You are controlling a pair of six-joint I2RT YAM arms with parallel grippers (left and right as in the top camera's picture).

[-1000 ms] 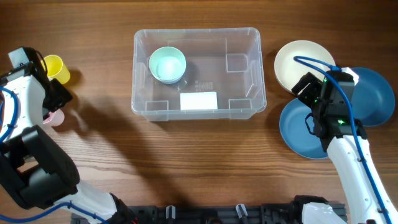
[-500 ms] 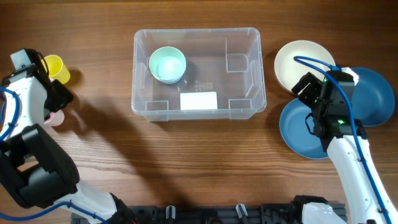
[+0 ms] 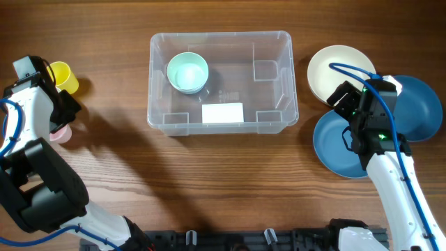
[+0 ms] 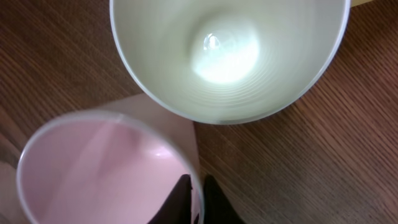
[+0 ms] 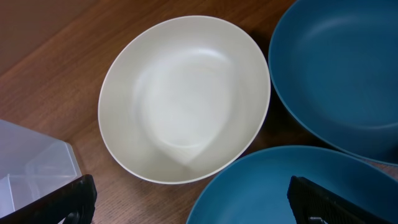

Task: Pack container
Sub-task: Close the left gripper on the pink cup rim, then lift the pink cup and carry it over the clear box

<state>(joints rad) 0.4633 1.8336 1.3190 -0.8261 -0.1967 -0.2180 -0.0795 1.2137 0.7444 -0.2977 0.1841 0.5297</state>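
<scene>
Packing under way: the clear container (image 3: 221,33) sits at upper centre of the overhead frame on the wooden tabletop (image 3: 265,181). A mint bowl (image 3: 188,72) lies in its upper left corner and a white label (image 3: 222,113) shows on its base.

At far left, the left pincer (image 4: 196,200) is drawn nearly closed on the rim of a pink cup (image 4: 99,168). As far as we can make out at the bottom of the wrist view, one finger is inside the wall and one outside. A white cup and a yellow cup (image 4: 230,56) stand just beside it.

At right, the right pincer (image 5: 196,199) hangs wide open and empty. Below it lie a cream bowl (image 5: 183,99), a blue dish (image 5: 336,68) and a second blue dish (image 5: 261,186), all crowded rim to rim.

We judge the job barely begun, with one piece in and six out.

The hazards, as we read them:
- **Pink cup:** a pinch on one thin wall gives little hold, so the cup could swing or slip free on the way to the container.
- **Yellow cup:** a careless lift could clip it and tip it over.
- **Dishes:** they are packed so tightly that the open fingers might straddle the wrong rim, or drag a neighbour along with the cream bowl.
- **Container:** the mint bowl already fills one corner, so a piece dropped carelessly could land on it or catch the wall.
</scene>
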